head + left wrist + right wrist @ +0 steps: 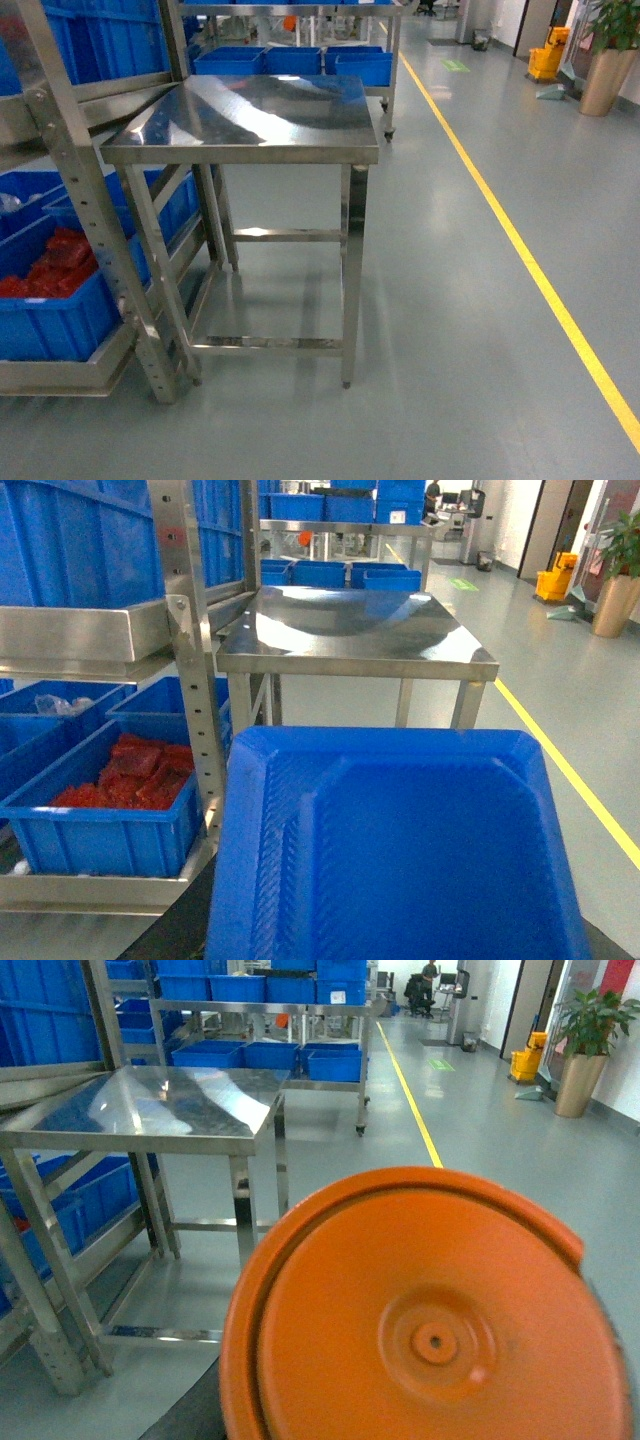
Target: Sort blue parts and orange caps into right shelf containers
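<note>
Facing steel table (pixel 250 115); blue tray (pixel 400 850) fills left wrist view, orange lid (pixel 430 1320) fills right; shelf bins (pixel 50 290) lie left; fingers unseen, both grippers partly open.

steel table (pixel 250 115) ahead, shelf rack (pixel 70 170) left

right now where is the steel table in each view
Head: steel table in the upper centre, beside the shelf rack on its left.
Left wrist: upper centre, behind a blue tray.
Right wrist: upper left, behind an orange lid.
Shared landmark: the yellow floor line.
</note>
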